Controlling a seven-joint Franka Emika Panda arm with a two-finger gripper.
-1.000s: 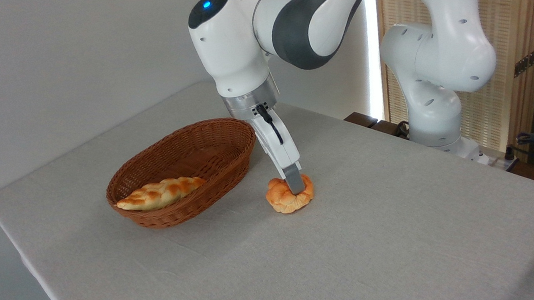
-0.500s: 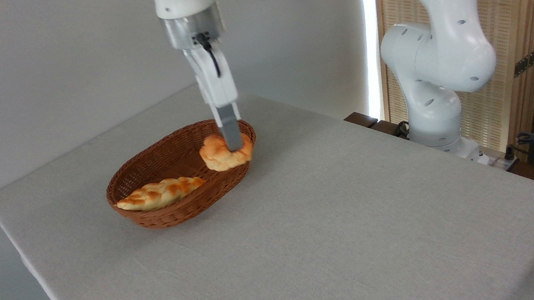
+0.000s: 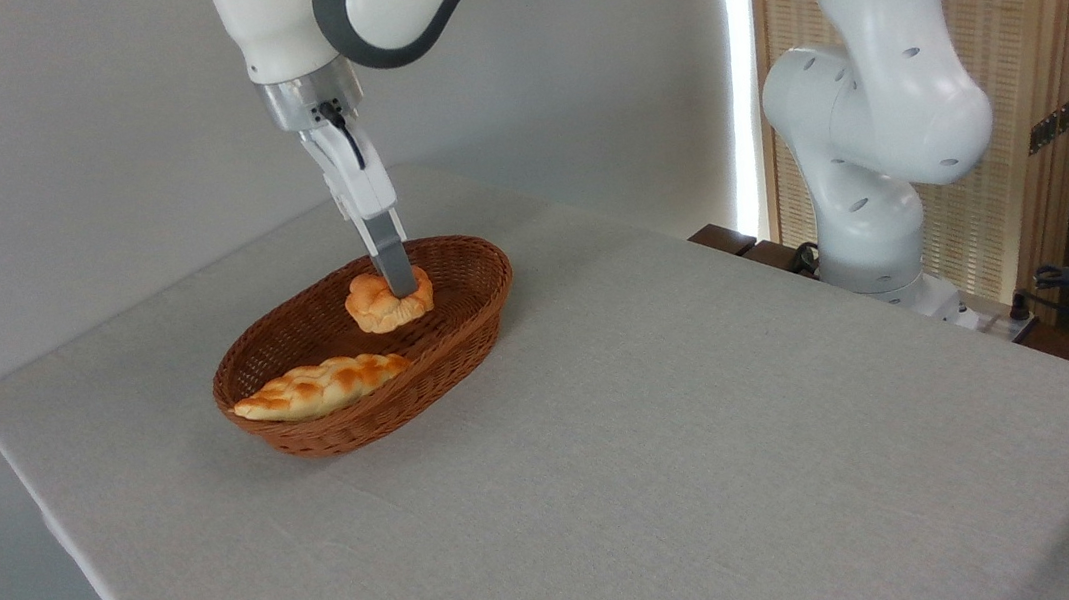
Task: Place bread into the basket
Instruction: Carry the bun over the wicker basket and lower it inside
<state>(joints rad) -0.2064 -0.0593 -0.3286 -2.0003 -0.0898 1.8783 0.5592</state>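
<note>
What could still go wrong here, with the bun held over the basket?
1. The gripper holds the round bun above the far half of the wicker basket; whether it touches the floor is unclear, so release may let it roll.
2. It could roll onto the braided loaf lying at the near end.
3. The jaws sit inside the rim, so a sideways retreat might catch the basket wall.

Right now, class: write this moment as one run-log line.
claw: shut on bun | bun: over wicker basket, far end | braided loaf: in basket, near end | release: pending
</note>
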